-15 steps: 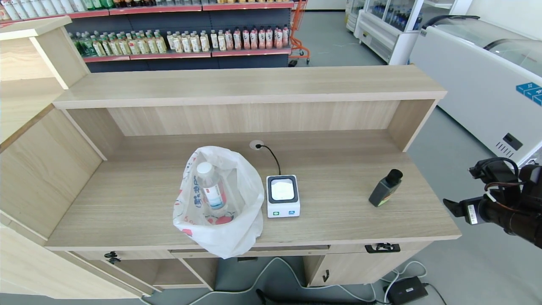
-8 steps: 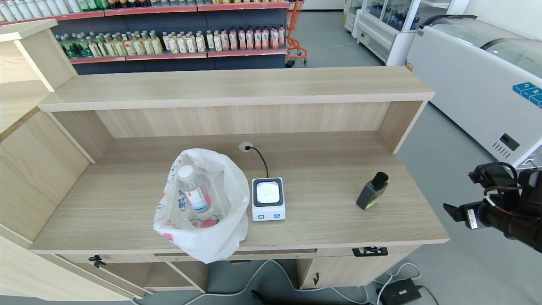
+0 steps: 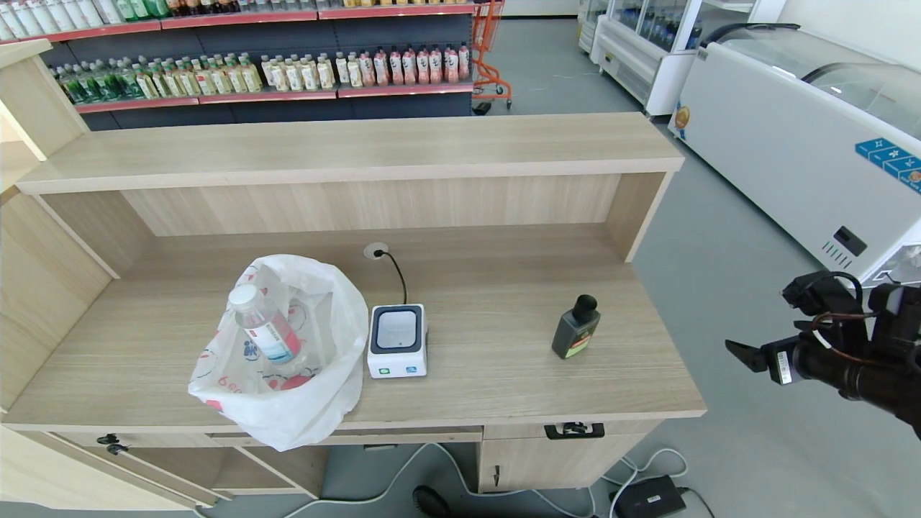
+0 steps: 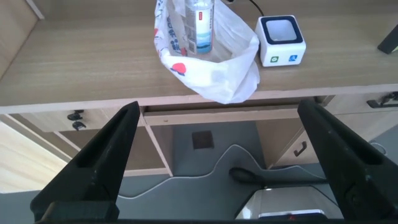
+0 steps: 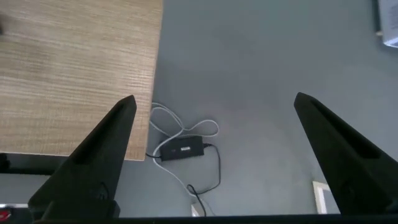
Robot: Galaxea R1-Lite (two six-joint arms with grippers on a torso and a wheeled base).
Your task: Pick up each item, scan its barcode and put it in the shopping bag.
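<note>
A white shopping bag stands on the wooden counter at the left, with a clear white-capped bottle leaning inside it. Beside the bag sits the white barcode scanner, its cable running to the back. A dark bottle with a black cap stands upright farther right. My right gripper hangs off the counter's right end over the floor, open and holding nothing. My left gripper is open in front of the counter's front edge, with the bag and scanner beyond it.
A raised shelf overhangs the back of the counter. Side walls close the counter's back corners. A chest freezer stands to the right. A power brick and cables lie on the floor under the right end.
I have moved right, so the counter and everything on it sits further left in the picture. The items keep their places relative to each other.
</note>
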